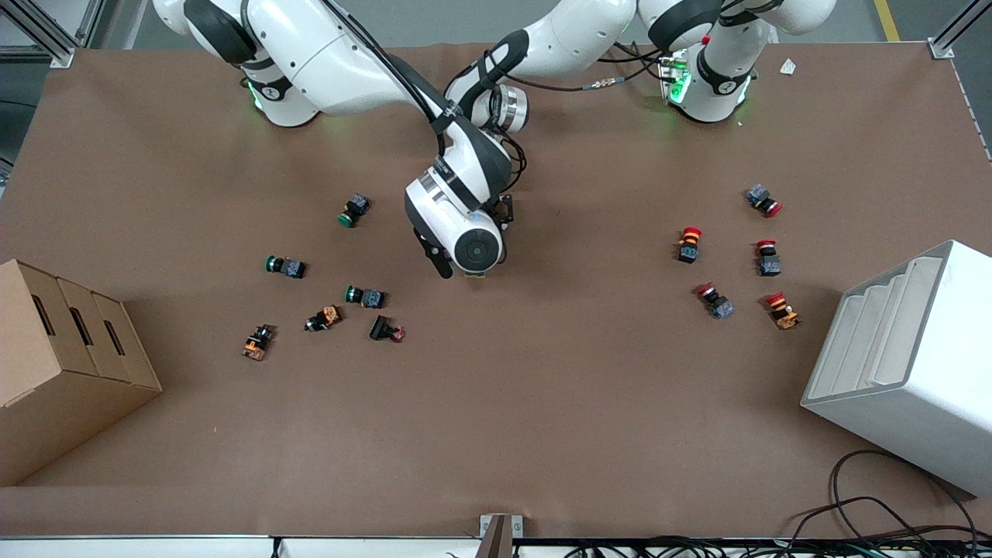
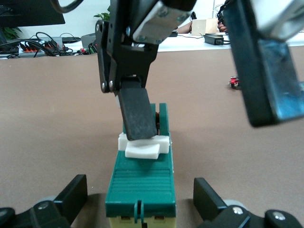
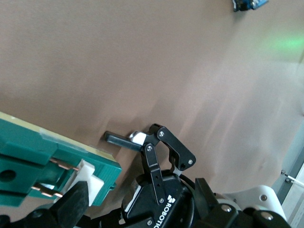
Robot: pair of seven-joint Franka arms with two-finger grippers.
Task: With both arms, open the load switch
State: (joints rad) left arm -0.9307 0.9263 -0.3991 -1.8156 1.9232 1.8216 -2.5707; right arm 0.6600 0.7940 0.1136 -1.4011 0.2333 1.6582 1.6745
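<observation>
The load switch (image 2: 142, 183) is a dark green block on a yellowish base with a white lever (image 2: 142, 147) on top; it lies mid-table. My left gripper (image 2: 141, 202) is open, its fingers (image 2: 72, 194) standing on both sides of the switch's end with gaps. My right gripper (image 2: 204, 126) is open above the switch, with one finger (image 2: 137, 114) near the white lever. In the right wrist view the switch (image 3: 28, 161) and its lever (image 3: 90, 178) show beside that finger (image 3: 71, 204). In the front view the right arm's wrist (image 1: 474, 248) covers nearly all of the switch (image 1: 474, 273).
Several green, orange and black push buttons (image 1: 364, 295) lie toward the right arm's end, with a cardboard box (image 1: 62, 372) at that edge. Several red-capped buttons (image 1: 688, 244) lie toward the left arm's end, beside a white slotted bin (image 1: 907, 364).
</observation>
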